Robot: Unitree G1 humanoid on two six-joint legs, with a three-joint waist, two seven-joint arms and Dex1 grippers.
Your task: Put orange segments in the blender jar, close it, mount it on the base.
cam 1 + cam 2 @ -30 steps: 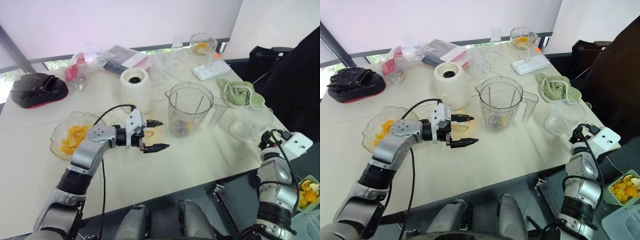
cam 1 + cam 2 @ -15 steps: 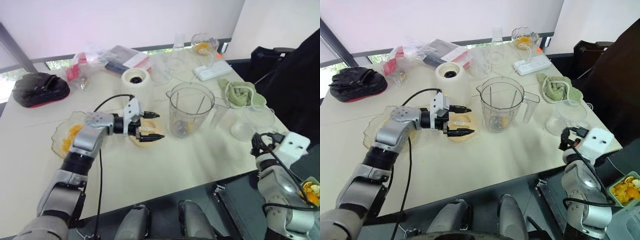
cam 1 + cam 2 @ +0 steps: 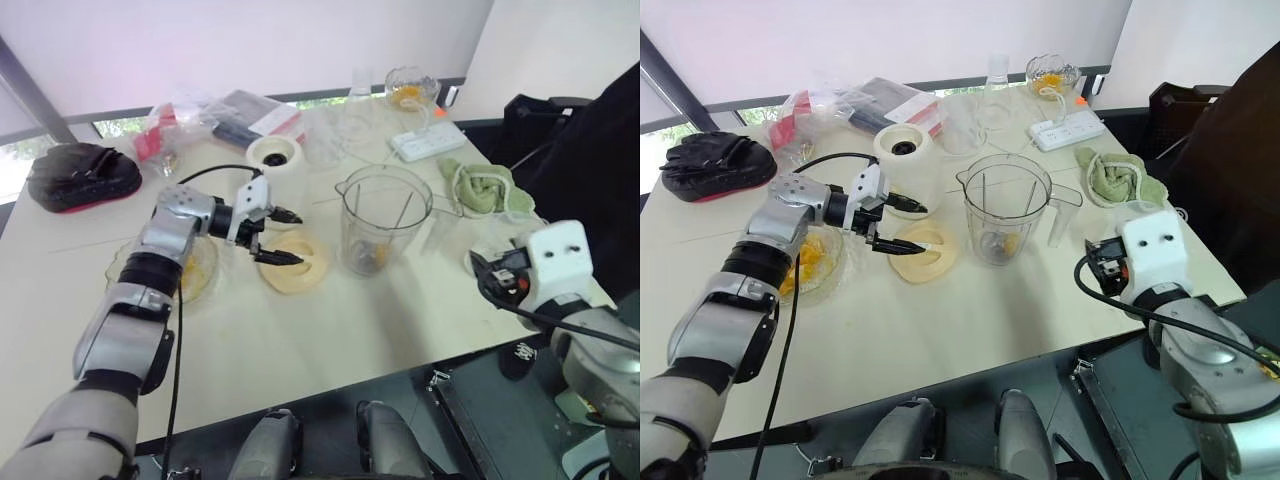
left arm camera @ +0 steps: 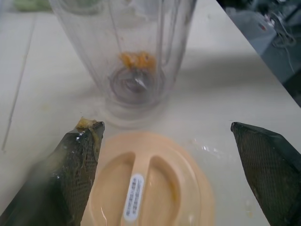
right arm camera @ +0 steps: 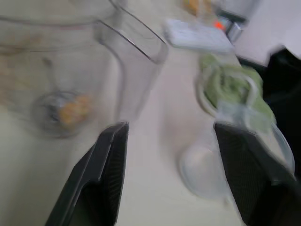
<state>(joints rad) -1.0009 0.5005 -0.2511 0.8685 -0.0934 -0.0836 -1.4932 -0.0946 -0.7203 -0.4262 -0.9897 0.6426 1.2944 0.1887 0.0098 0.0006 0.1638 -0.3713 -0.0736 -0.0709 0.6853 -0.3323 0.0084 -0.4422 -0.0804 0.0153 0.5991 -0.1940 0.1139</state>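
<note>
- Over the round cream plastic lid [image 3: 300,270], my left jaws hang open, empty.
- My right jaws are open too.
- The tall clear plastic jar [image 3: 381,215] stands beside the lid, orange bits [image 4: 137,60] inside.
</note>
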